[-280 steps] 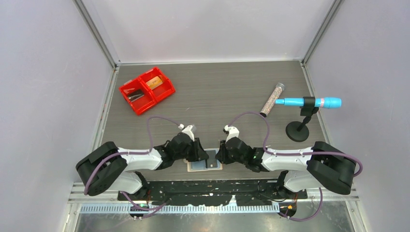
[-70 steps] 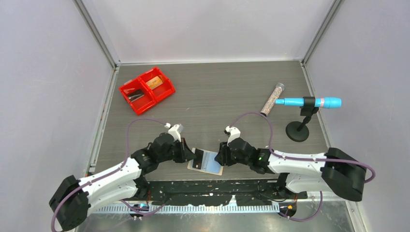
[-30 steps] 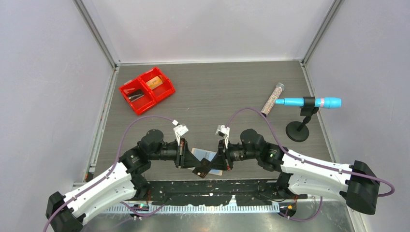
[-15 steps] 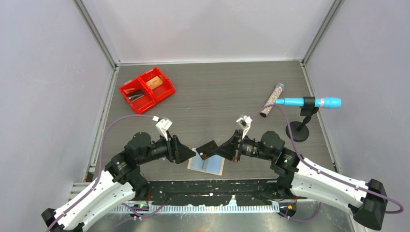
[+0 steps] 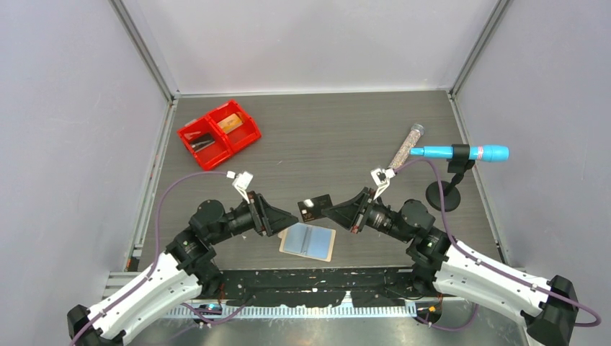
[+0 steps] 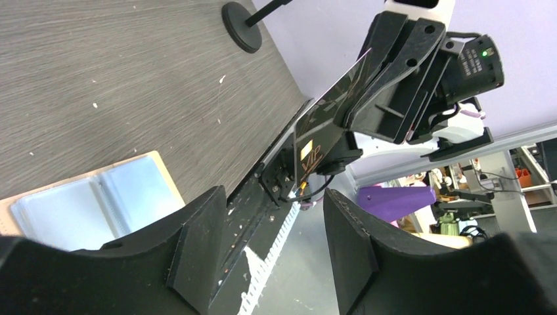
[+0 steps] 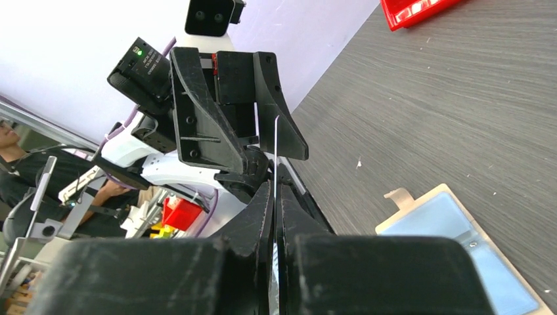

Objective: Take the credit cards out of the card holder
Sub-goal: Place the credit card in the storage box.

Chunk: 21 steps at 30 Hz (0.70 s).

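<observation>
Tan outside and blue-grey inside, the card holder (image 5: 308, 240) lies open and flat on the grey tabletop (image 5: 331, 137). It sits near the front edge, between the two arms.

A dark card (image 5: 311, 205) is up in the air just behind the holder, and the two are apart. The right claw (image 5: 328, 210) is pinched tight on one end of this card. In the right wrist camera the card looks like a thin line poking out from between the two closed fingers.

The left claw (image 5: 292, 215) points at the card from the other side. Its two fingers (image 6: 197, 252) are spread apart and hold nothing. The free end of the card is just in front of them.

A red bin (image 5: 219, 133) with two parts sits far back on the left. On the right side, well away from the holder, a thin tube (image 5: 406, 148) lies beside a big blue torch-like tube held up on a black stand (image 5: 442, 196).
</observation>
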{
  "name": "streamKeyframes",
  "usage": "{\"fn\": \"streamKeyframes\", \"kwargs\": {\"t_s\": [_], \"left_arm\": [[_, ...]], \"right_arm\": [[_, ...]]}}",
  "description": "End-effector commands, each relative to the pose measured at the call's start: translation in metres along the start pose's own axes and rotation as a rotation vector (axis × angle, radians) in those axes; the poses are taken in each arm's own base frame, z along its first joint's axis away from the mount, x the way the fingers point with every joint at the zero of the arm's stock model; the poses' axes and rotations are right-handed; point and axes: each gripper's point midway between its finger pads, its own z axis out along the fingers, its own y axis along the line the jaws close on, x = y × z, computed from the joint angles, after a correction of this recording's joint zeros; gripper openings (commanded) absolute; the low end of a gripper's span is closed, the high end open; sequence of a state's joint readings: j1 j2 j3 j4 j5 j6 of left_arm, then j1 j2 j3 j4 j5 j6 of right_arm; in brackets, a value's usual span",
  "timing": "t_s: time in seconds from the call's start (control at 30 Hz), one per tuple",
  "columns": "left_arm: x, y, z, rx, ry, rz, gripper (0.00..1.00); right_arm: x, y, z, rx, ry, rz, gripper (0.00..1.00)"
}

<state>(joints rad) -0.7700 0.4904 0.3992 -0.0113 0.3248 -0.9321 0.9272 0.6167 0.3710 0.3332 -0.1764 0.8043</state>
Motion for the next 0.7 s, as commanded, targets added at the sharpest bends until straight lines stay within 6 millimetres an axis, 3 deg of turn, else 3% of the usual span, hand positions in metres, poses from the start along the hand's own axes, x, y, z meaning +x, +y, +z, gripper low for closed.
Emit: {"fn": "streamKeyframes", "kwargs": {"t_s": [0.0,0.3,0.5,0.67], "left_arm": [[-0.020,-0.024,0.007,0.100,-0.063,0.008,0.57],[-0.023,-0.028,0.012,0.116,-0.064,0.001,0.41],[-0.024,-0.026,0.012,0.115,-0.080,-0.013,0.10],[-0.026,-0.030,0.012,0.133,-0.091,-0.021,0.00]], "right_arm": [[-0.011,0.013,0.005,-0.070,-0.060,0.077,0.05],[-0.002,0.011,0.010,-0.099,-0.045,0.137,0.05],[0.002,0.006,0.011,-0.088,-0.038,0.147,0.07],[0.006,0.003,0.010,-0.084,-0.037,0.160,0.11]]}}
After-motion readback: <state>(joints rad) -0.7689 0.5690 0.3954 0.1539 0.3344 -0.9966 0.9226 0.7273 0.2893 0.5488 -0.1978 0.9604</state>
